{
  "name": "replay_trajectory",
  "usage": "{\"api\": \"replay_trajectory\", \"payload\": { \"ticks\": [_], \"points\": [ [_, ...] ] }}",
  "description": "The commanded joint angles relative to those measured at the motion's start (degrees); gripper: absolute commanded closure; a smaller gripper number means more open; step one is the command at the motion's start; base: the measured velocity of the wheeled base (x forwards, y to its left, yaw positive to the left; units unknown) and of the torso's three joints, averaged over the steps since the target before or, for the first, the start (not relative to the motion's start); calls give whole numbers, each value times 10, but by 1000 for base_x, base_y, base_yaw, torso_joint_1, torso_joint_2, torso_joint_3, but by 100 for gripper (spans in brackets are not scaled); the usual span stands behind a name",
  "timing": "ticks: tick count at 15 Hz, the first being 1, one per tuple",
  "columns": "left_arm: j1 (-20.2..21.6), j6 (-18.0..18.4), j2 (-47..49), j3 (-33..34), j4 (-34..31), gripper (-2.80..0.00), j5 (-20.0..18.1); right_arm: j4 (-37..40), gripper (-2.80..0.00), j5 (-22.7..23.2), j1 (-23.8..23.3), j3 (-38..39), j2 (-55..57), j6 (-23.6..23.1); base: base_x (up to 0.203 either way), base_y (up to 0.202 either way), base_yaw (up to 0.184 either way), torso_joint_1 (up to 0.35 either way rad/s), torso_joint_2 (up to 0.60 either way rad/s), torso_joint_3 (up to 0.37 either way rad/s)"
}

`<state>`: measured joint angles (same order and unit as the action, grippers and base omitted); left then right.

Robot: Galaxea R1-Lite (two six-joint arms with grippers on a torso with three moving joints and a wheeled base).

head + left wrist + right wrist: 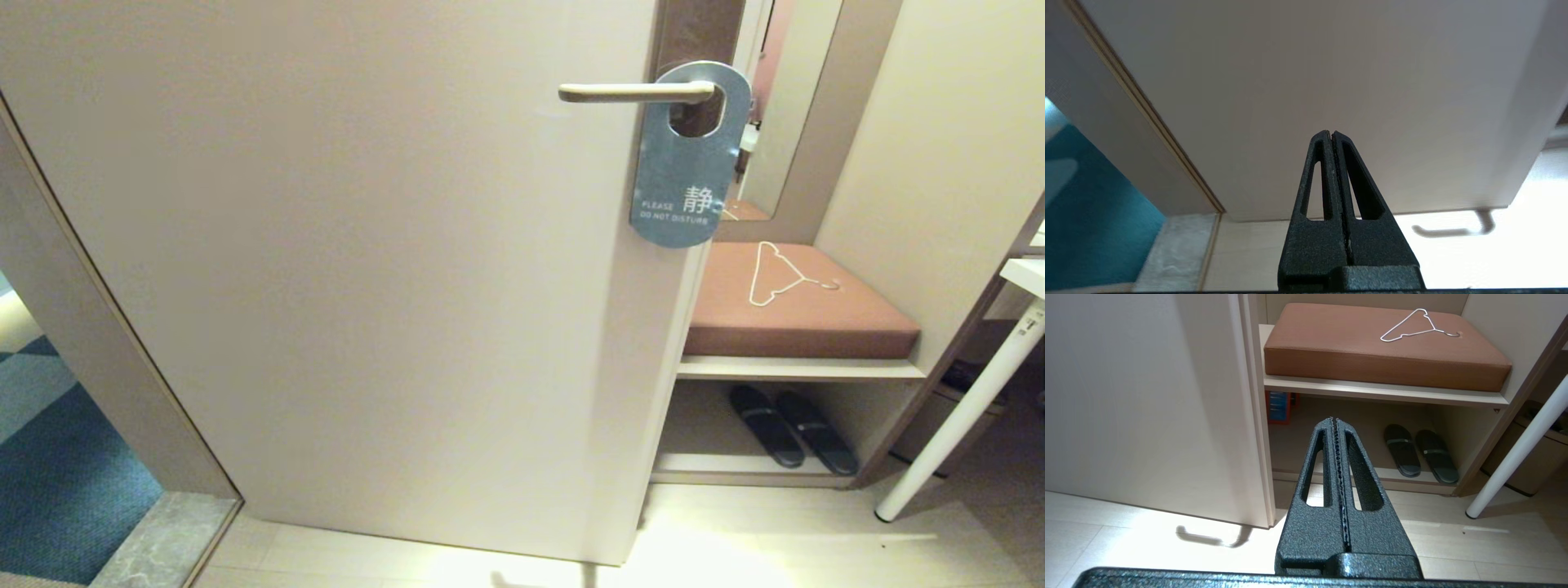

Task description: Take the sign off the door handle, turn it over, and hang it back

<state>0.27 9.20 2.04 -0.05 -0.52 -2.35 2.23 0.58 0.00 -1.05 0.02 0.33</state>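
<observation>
Sign [690, 163] hangs on handle [637, 92] at 1 o'clock; both grippers [1331, 132] [1336, 419], pressed closed and empty, risk snagging its hole.

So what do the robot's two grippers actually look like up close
Both match. The left gripper and right gripper are black with a rough, grainy finish. Each has two long tapering fingers, wide at the base and narrow at the tip, with a long slot cut through each finger. The right one's inner faces show a fine toothed ridge. No cables or markings are visible.
</observation>
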Motion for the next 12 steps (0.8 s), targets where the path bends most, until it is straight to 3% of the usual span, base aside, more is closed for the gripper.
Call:
{"api": "replay_trajectory", "payload": {
  "ticks": [1, 3, 12],
  "points": [
    [-1, -14, -19, 0, -2, 0, 4, 1, 0, 0, 0, 0, 0, 0, 0, 0, 0, 0, 0, 0],
    [-1, -44, -19, 0, -2, 0, 6, 1, 0, 0, 0, 0, 0, 0, 0, 0, 0, 0, 0, 0],
    [-1, -44, -19, 0, -2, 0, 7, 1, 0, 0, 0, 0, 0, 0, 0, 0, 0, 0, 0, 0]
  ]
}}
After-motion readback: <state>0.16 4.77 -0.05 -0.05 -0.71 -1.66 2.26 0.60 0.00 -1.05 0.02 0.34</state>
